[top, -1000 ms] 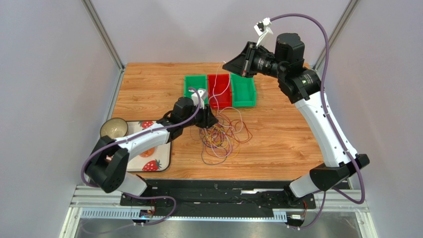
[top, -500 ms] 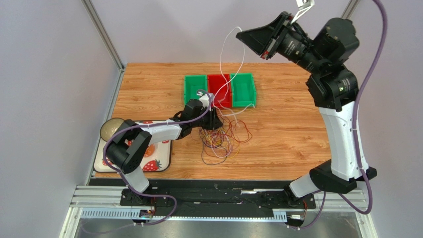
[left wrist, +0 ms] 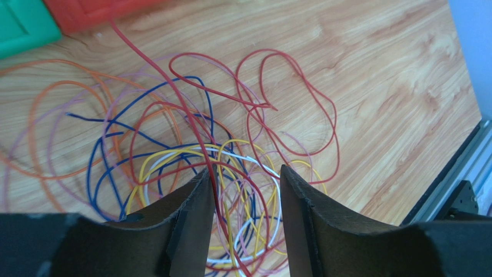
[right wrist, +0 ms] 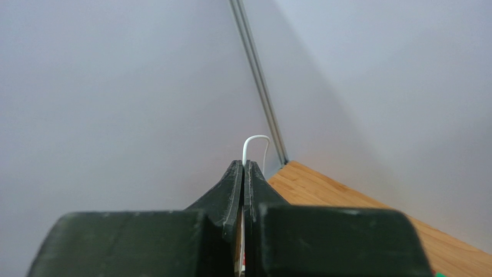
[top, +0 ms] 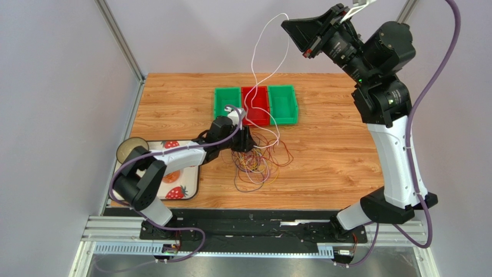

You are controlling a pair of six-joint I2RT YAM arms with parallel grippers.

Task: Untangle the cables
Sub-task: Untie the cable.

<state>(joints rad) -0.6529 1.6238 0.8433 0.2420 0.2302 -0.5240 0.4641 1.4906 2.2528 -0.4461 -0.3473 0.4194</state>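
Your left gripper [left wrist: 245,173] stood half open, straddling the cables [top: 254,164], a limp heap of thin glossy loops on bare wood at six o'clock of the red bin [top: 254,88]. It looked best to steady that heap while your right gripper [top: 287,24], high at one o'clock and clamped on the white cable [top: 258,52], drew it out slowly.

No writing, number, brand or sign can be read in any view. The white clip [top: 359,4] at the top right of the overhead view and the strawberry mat [top: 194,176] at lower left may carry small print, but both are too small to tell.
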